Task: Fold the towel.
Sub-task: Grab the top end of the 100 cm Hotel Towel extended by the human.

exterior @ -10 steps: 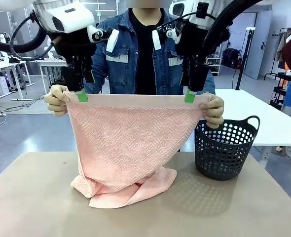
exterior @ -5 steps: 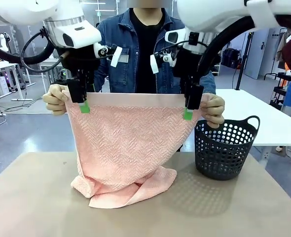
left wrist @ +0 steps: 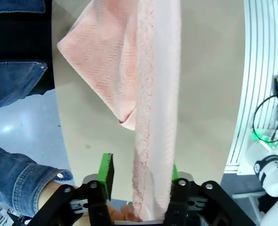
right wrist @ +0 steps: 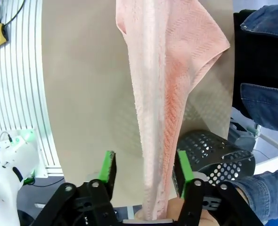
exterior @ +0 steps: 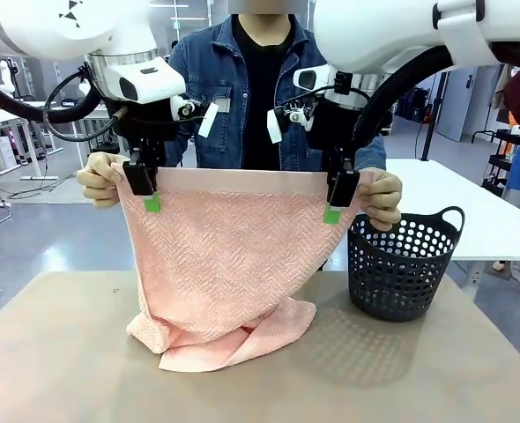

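Now: both tools have come down over the towel's top hem, and their jaws stand narrower than a second ago (then they hung higher and wide).
Towel (exterior: 234, 264): hangs as a flat sheet. Its plain top band is held level at the far side, and its lower end lies heaped on the counter (exterior: 48, 352) near the middle.
Hands: one hand (exterior: 97, 181) pinches the left corner and the other hand (exterior: 383, 196) the right corner, each just outside a tool.
Left tool (exterior: 152, 203): straddles the hem just inside the left corner. In its wrist view the cloth runs between the fingers of the left tool (left wrist: 139, 174), with one side against the cloth and a green pad (left wrist: 107, 170) standing clear of it. It is part closed and not yet clamped.
Right tool (exterior: 332, 214): straddles the hem just inside the right corner. In its wrist view (right tool (right wrist: 145, 174)) a gap shows beside the cloth on one side, so it is also part closed with no firm grip yet.
Basket (exterior: 401, 264): dark, on the counter to the right, apart from the towel.
Meaning: this looks like a handover of the hem from person to robot, with the pinch about to land. No fold is made yet.
Next: the jaws likely need to meet the cloth on both sides before the hands let go.
Risk: a release too soon could drop the hem.
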Tool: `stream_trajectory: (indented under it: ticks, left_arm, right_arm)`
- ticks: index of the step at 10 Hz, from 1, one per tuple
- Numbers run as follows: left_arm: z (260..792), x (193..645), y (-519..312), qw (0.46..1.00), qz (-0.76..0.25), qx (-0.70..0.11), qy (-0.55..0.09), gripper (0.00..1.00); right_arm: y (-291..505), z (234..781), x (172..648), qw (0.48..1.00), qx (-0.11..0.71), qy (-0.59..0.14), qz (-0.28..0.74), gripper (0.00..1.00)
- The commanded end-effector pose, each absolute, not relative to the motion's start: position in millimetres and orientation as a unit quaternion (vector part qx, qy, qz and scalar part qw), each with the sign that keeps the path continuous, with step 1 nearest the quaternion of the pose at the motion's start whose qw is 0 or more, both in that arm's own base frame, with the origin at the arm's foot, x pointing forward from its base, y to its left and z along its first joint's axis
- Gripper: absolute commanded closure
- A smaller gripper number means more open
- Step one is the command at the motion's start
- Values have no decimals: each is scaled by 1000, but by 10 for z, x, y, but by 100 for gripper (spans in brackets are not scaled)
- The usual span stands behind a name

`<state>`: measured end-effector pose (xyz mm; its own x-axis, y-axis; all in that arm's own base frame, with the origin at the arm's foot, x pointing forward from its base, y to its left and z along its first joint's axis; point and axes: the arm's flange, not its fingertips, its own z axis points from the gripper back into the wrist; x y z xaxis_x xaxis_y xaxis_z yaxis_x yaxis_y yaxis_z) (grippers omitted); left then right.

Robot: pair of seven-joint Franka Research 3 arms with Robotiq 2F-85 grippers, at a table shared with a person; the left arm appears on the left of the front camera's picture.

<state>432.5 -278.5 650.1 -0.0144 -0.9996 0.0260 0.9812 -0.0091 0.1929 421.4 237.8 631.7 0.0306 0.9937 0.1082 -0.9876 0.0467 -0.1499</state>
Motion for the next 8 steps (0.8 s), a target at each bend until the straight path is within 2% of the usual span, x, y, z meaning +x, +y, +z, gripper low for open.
stream_trajectory:
  ticks: [1, 2, 3, 4, 8]
  left_arm:
    - [6450, 4231, -2775, 703, -705, 68, -68, 100]
    - [6457, 4203, -2765, 703, -704, 69, -71, 97]
    - [6466, 4186, -2754, 704, -703, 69, -72, 100]
    - [6475, 4174, -2747, 705, -702, 70, -74, 100]
    - [6465, 4096, -2701, 706, -700, 74, -77, 100]
  right_arm:
    - [2354, 6290, 4147, 728, -26, -106, 677, 100]
    - [2340, 6306, 4134, 729, -23, -112, 675, 87]
    - [2331, 6311, 4126, 730, -24, -113, 674, 98]
    - [2337, 6300, 4115, 730, -27, -113, 674, 100]
    - [2330, 6279, 4063, 729, -28, -115, 674, 100]
